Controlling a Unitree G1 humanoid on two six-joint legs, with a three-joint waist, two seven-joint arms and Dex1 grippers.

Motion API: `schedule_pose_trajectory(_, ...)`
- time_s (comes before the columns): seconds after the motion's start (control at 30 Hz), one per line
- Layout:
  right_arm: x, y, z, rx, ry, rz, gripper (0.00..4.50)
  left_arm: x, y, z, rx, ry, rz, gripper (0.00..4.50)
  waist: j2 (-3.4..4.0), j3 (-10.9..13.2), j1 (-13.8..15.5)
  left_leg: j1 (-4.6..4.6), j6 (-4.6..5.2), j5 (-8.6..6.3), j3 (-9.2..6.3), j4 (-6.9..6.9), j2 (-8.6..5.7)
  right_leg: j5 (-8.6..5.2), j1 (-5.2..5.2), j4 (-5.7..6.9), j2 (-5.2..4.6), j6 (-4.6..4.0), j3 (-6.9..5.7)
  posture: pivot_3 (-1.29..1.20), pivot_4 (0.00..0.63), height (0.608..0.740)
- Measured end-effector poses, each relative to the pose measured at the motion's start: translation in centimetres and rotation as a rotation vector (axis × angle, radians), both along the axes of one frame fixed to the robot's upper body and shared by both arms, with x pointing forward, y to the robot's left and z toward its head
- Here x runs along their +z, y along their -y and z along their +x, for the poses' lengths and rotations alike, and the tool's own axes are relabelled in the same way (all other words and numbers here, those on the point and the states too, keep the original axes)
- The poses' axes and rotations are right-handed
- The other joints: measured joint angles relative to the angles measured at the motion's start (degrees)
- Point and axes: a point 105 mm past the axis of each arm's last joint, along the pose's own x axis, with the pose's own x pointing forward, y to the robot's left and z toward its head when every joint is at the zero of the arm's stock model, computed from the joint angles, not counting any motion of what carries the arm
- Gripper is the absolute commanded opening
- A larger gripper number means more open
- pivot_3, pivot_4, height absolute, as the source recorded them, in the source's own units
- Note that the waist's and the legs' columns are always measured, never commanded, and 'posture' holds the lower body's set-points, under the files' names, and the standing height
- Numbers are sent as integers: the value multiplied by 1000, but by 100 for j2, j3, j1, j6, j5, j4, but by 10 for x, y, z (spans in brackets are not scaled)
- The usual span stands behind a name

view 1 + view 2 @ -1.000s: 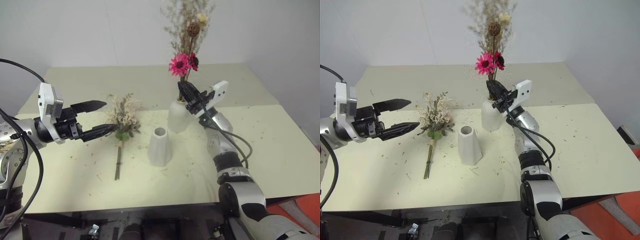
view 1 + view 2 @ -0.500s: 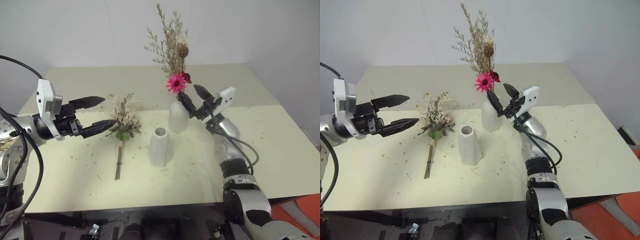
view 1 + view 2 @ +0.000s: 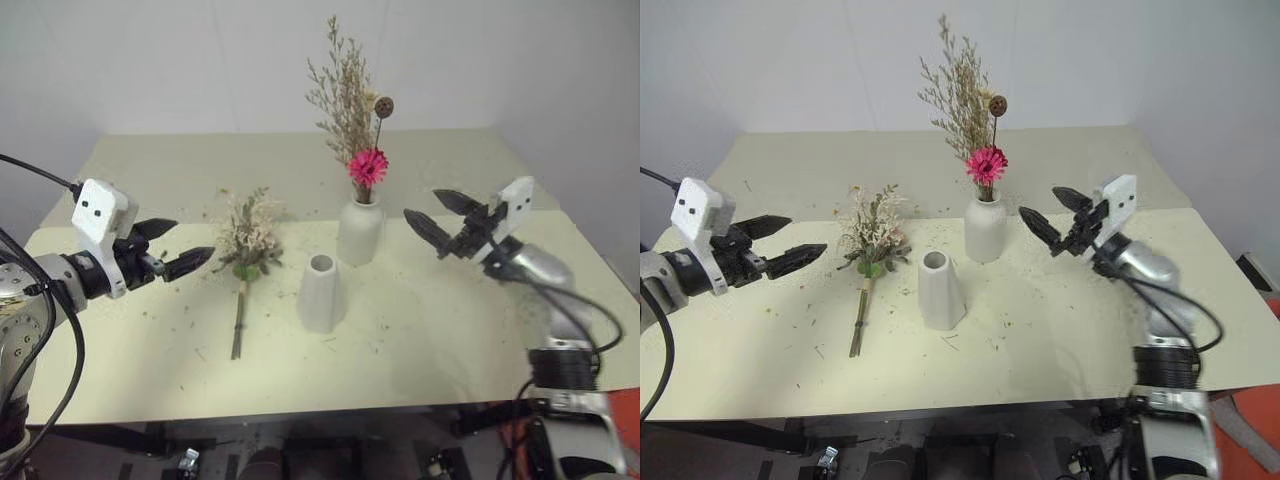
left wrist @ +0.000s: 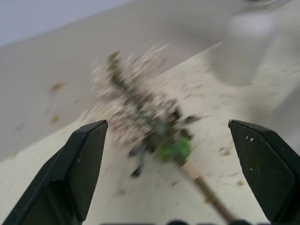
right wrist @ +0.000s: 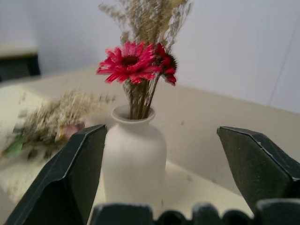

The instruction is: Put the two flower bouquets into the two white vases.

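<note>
Nearest on the pale yellow-green table (image 3: 150,370), the tapered matte white ceramic vase with the wider base (image 3: 320,294) is seen standing upright and empty, roughly midway between the two grippers. Just beside it, toward the robot's left, the bushier bouquet of dusty-pink roses, cream sprigs and green leaves (image 3: 245,245) is laid flat, its brown stem pointing toward the near edge and its head toward the far side. The left gripper (image 3: 178,246) is held above the table with its two black fingers spread apart and nothing between them; its tips are aimed at the bouquet's head, close to it but apart from it. On the opposite side, the right gripper (image 3: 438,216) is likewise spread wide and empty, aimed at the rounded white bottle vase with the narrow neck (image 3: 360,232), from which it is kept apart. Farther back, that vase is seen upright with the slim bouquet of bright pink flower, brown pod and beige sprigs (image 3: 358,130) standing in its neck.
</note>
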Motion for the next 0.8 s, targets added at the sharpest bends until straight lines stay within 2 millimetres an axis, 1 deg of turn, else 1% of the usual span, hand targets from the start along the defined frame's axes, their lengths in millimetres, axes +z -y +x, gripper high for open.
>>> schedule_pose_trajectory(0.1,8,-6,-22,93,22,-193,4443,-9,-2,-2,113,-85,41,4500,-6,3,1,-2,-1,0,0,0,-1,-6,1,-3,1,11,0,0,150,740)
schedule_pose_trajectory(0.17,8,-10,-34,156,5,-283,4443,-17,3,-3,141,-159,43,4500,-7,3,-4,2,-1,0,2,0,-3,-12,6,-2,1,22,3,0,150,740)
schedule_pose_trajectory(0.23,9,-11,-44,216,-44,-371,4443,-29,7,-3,167,-251,22,4500,-7,4,-2,6,-1,0,4,0,-6,-14,7,-1,1,25,6,0,150,740)
schedule_pose_trajectory(0.33,18,-18,-57,293,-69,-457,4443,-50,9,-2,192,-378,-17,4500,-13,6,-30,5,-2,-1,3,0,0,-14,2,-1,7,24,8,0,150,740)
schedule_pose_trajectory(0.4,23,-24,-63,322,-82,-526,4443,-57,13,1,180,-418,-33,4500,-15,7,-26,2,-2,-1,1,0,0,-10,-1,-2,6,18,7,0,150,740)
schedule_pose_trajectory(0.47,26,-28,-65,335,-88,-552,4443,-58,16,4,173,-429,-50,4500,-15,7,-3,1,-3,-2,1,0,-2,3,0,-4,3,-4,6,0,150,740)
schedule_pose_trajectory(0.67,24,-31,-67,337,-121,-568,4443,-67,39,24,120,-510,-148,4500,-19,7,128,-7,-3,-1,2,0,-8,10,-3,-9,-1,-16,5,0,150,740)
schedule_pose_trajectory(0.8,25,-32,-70,332,-121,-583,4443,-74,48,32,105,-566,-161,4500,-19,7,149,-11,-5,-2,3,0,-9,12,-5,-13,-3,-18,7,0,150,740)
